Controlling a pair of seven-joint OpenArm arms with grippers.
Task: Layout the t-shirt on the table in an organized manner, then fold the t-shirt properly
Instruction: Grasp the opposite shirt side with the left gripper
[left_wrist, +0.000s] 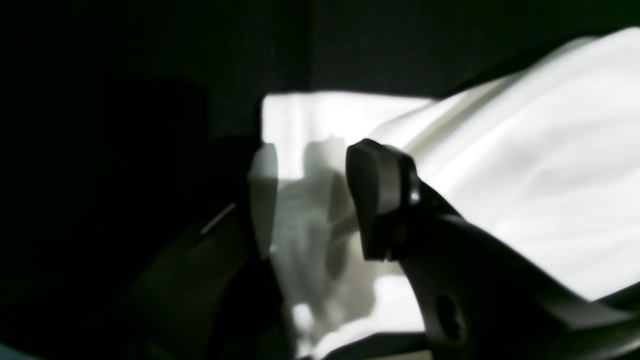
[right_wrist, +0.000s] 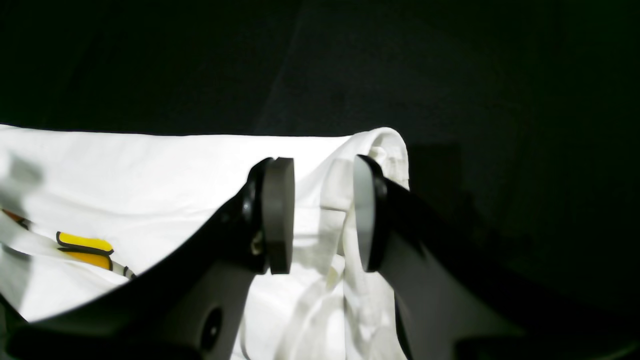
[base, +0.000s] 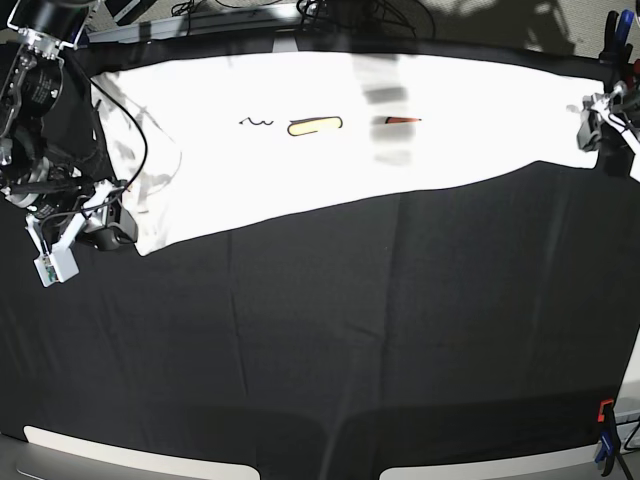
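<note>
Basically both arms hovered at opposite ends of the t-shirt (base: 330, 150), stretched wide across the far half of the table (base: 400, 340). Right gripper (right_wrist: 317, 215) was spread around a bunched hem fold; left gripper (left_wrist: 312, 200) spread likewise over crumpled white cloth. Matte black tablecloth, wrinkled.

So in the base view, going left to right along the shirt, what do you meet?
Right gripper at the white t-shirt's left end → black squiggle print → yellow oblong print → small orange-red print → left gripper at its right end.
</note>
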